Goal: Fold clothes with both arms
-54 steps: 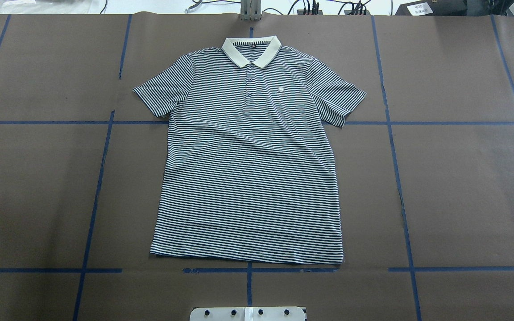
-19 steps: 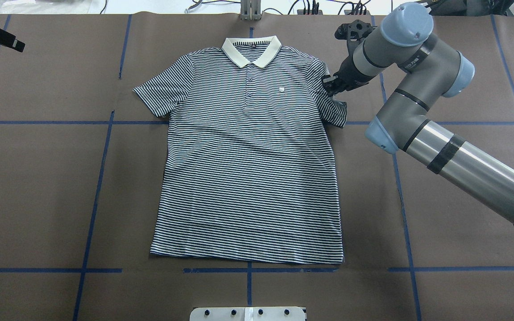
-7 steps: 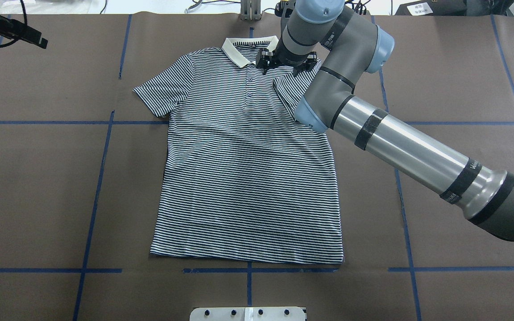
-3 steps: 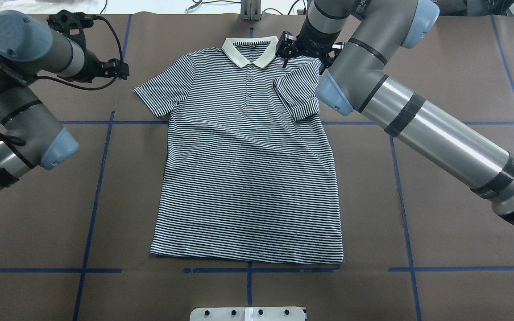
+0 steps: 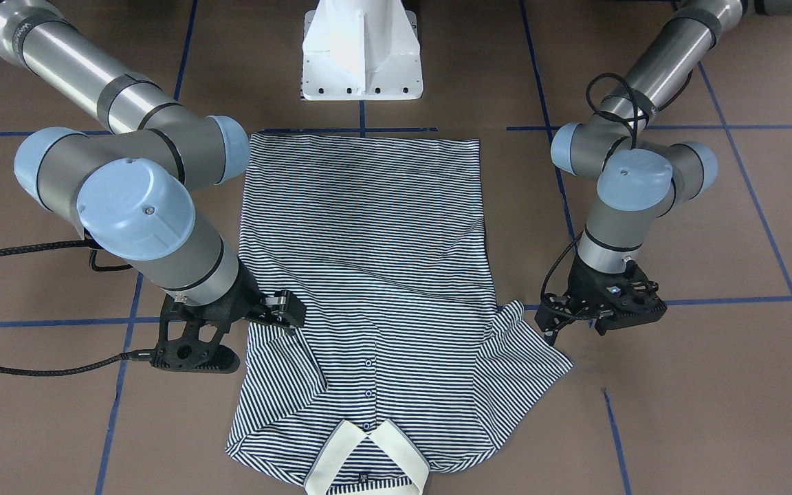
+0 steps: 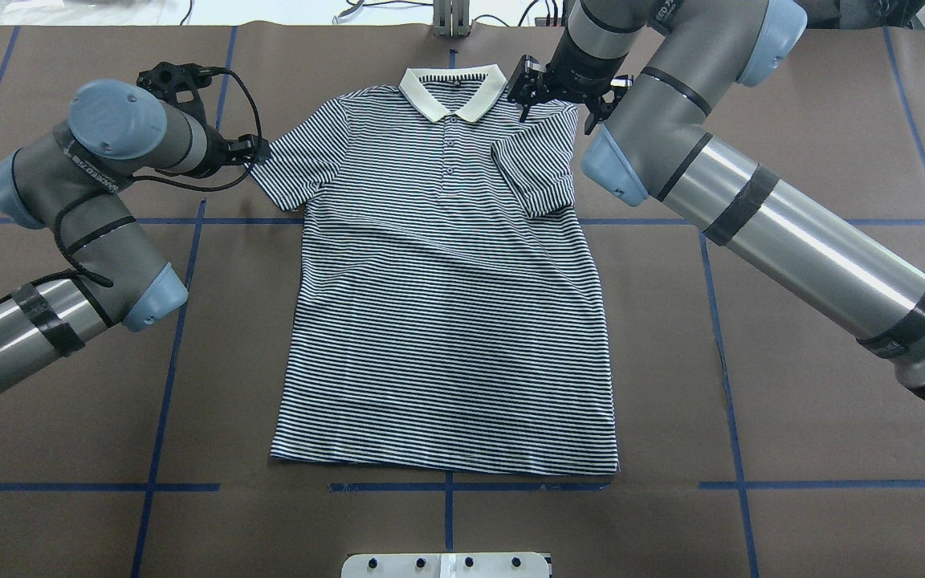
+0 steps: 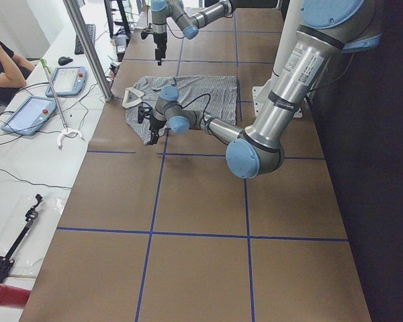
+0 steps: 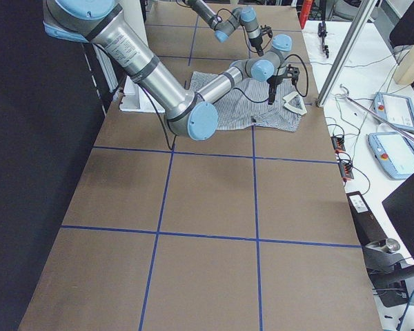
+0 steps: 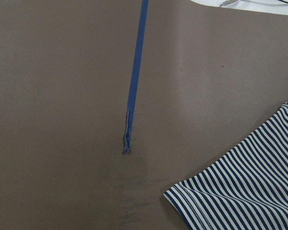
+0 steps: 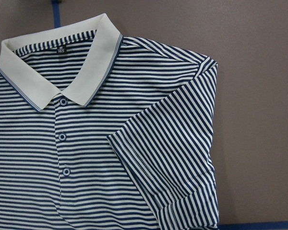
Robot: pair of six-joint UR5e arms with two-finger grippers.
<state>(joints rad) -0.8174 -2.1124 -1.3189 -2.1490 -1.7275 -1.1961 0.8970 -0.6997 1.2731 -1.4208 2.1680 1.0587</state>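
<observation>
The striped polo shirt (image 6: pixel 446 321) lies flat, face up, on the brown table, with its cream collar (image 6: pixel 452 92) at the far side. Its right sleeve (image 6: pixel 535 172) is folded in over the chest, which also shows in the right wrist view (image 10: pixel 173 158). My right gripper (image 6: pixel 567 92) hovers open and empty over the right shoulder next to the collar. My left gripper (image 6: pixel 258 150) is open at the outer edge of the flat left sleeve (image 6: pixel 294 164). It holds nothing. The left wrist view shows only that sleeve's corner (image 9: pixel 245 196).
The white pedestal base (image 5: pixel 361 48) stands just in front of the shirt's hem. Blue tape lines (image 6: pixel 181 305) cross the brown table cover. Tablets (image 7: pixel 27 114) and cables lie on the white bench beyond the far edge. A seated person (image 7: pixel 0 67) is there.
My right gripper carried the right sleeve in over the chest, let it go and lifted toward the shoulder. My left arm came in from the left up to the left sleeve.
</observation>
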